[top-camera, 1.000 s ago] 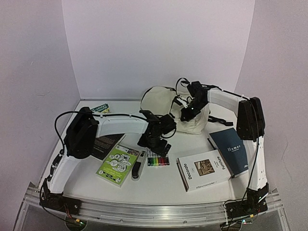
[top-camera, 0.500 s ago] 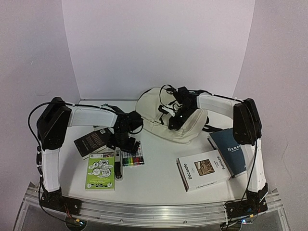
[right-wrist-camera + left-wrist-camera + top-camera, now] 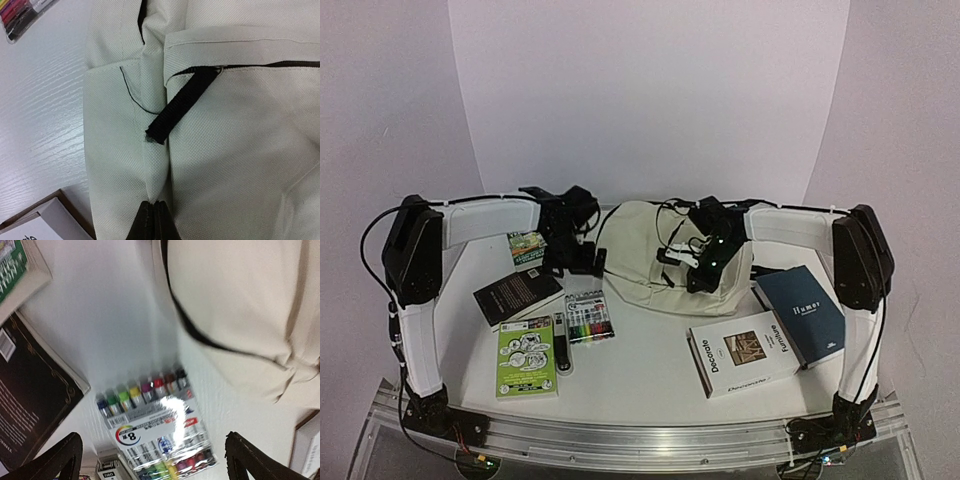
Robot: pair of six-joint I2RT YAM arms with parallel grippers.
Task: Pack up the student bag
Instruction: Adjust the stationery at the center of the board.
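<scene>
The student bag (image 3: 645, 250) is a cream fabric backpack lying at the back centre, its zipper closed. My right gripper (image 3: 704, 272) rests on its right front and is shut on a pinched fold of the cream fabric (image 3: 156, 192), just below a black strap end (image 3: 180, 106). My left gripper (image 3: 588, 260) hangs open and empty at the bag's left edge. In the left wrist view its fingers (image 3: 55, 460) straddle a pack of coloured markers (image 3: 155, 432) on the table below, with the bag (image 3: 240, 310) at upper right.
On the left lie a marker pack (image 3: 588, 318), a black book (image 3: 515, 293), a green booklet (image 3: 527, 355), a small black tool (image 3: 563, 347) and a green book (image 3: 527, 250). A white "Decorate" book (image 3: 745, 352) and a dark blue book (image 3: 802, 312) lie front right.
My left arm has swung back and to the left, away from the markers, its gripper now beside the bag. My right gripper has moved forward with the bag fabric pinched; the bag has shifted.
</scene>
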